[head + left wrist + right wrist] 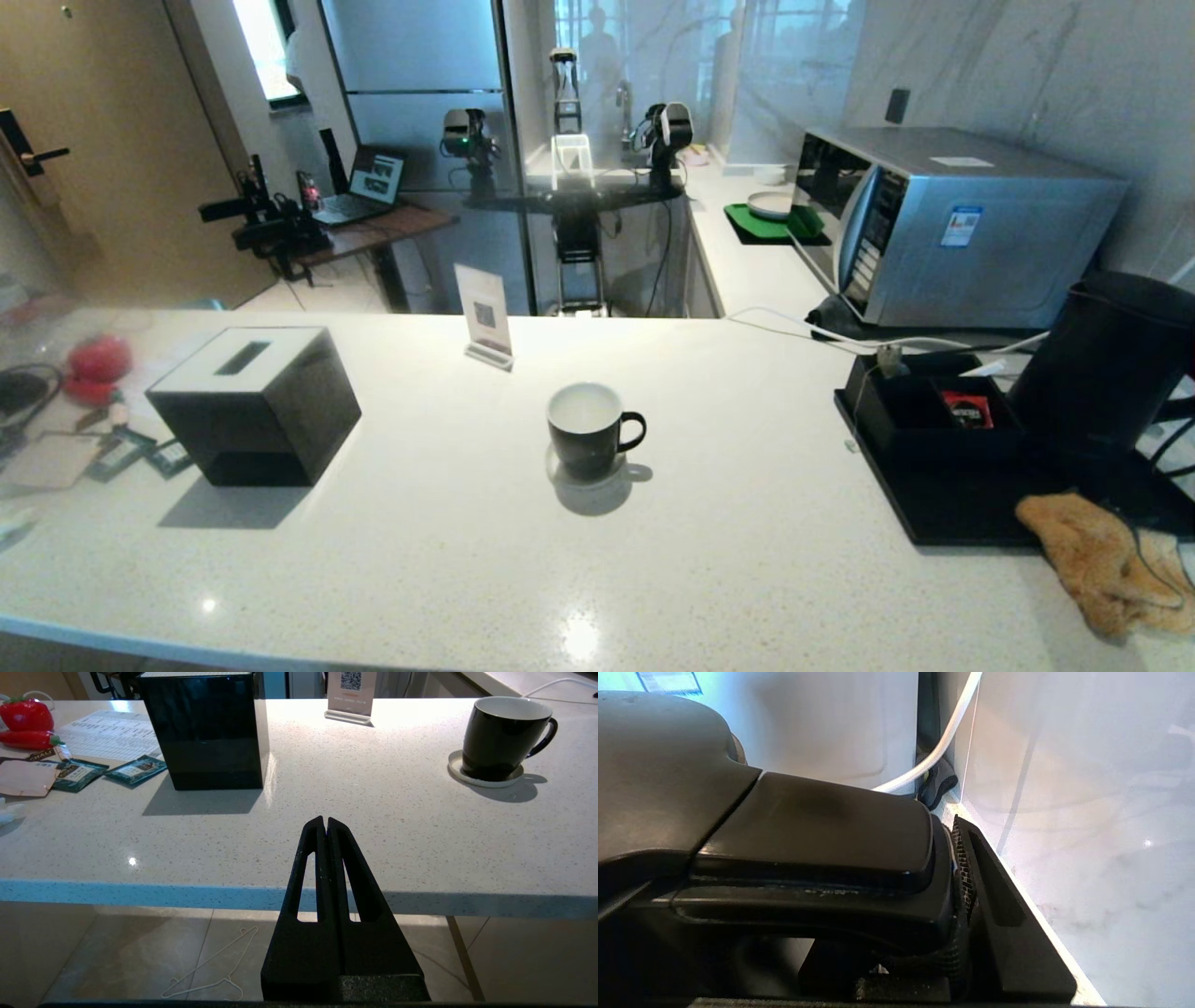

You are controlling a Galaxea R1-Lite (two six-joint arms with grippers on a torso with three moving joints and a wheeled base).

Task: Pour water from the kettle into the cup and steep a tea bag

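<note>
The matte black kettle (1102,359) stands at the counter's far right, on a black tray (943,509). In the right wrist view its handle (808,826) fills the picture. My right gripper (896,830) is shut on that handle: one ribbed finger (999,896) presses against its side and the other finger is hidden behind it. The black cup (588,429) with a white inside sits on a small coaster (486,781) mid-counter, handle to the right. My left gripper (325,821) is shut on nothing, parked low before the counter's front edge, out of the head view.
A black box (254,403) stands at the left, with green sachets (135,769) beside it. A card stand (485,317) is behind the cup. The tray's compartment holds a red packet (966,408). A microwave (952,224) is behind it, a tan cloth (1092,560) in front.
</note>
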